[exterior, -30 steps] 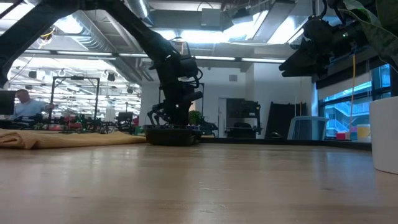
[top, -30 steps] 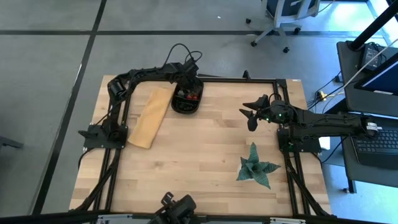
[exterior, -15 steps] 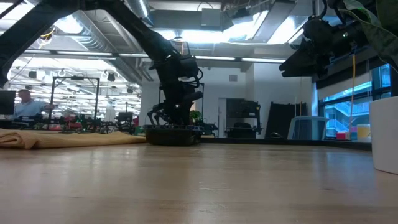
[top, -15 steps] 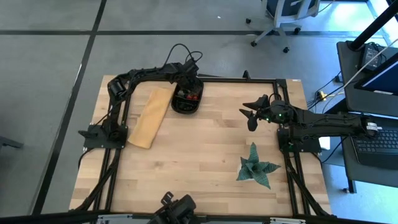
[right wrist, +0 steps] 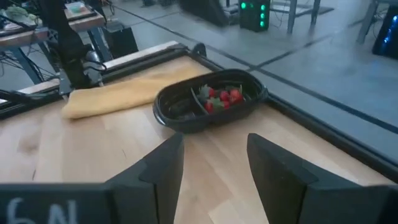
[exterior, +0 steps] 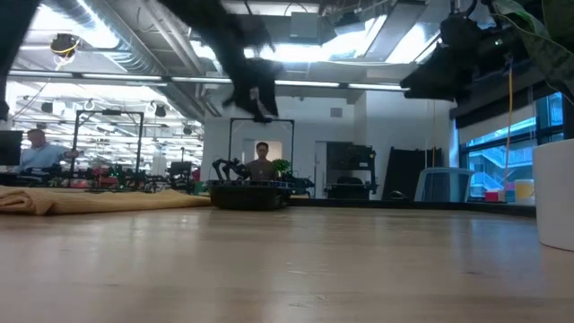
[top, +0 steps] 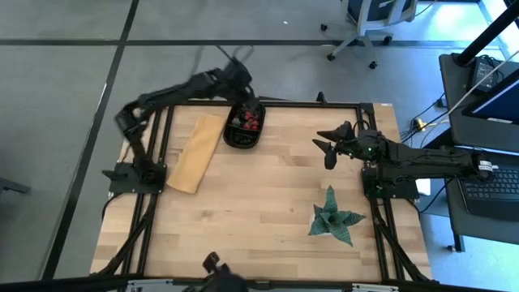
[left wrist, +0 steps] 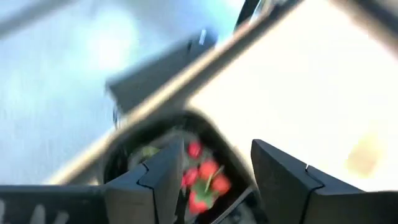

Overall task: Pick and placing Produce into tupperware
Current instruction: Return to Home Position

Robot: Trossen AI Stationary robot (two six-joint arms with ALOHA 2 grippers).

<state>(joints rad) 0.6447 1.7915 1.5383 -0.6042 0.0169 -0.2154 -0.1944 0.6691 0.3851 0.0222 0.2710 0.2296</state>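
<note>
The black tub (top: pixel 242 130) stands on the table's far side. It holds red strawberries (top: pixel 252 122), which also show in the right wrist view (right wrist: pixel 222 96) and the left wrist view (left wrist: pixel 202 177). I cannot make out any dark berries. My left gripper (top: pixel 247 104) is open and empty, and hangs well above the tub (exterior: pixel 247 194) in the low view (exterior: pixel 257 99). Its fingers frame the tub from above (left wrist: pixel 214 186). My right gripper (top: pixel 327 151) is open and empty, held above the table at the right. It faces the tub (right wrist: pixel 208 102) from a distance.
A tan folded cloth-like piece (top: pixel 195 152) lies left of the tub. A green spiky plant (top: pixel 333 217) stands at the right near side. A black frame rail (top: pixel 324 104) runs along the table's far edge. The bare wood in the middle (top: pixel 259 195) is free.
My left gripper has risen quickly from down in the tub to well above it, and its arm has swung up and out, blurred with motion. The tub and strawberries have stayed in place.
</note>
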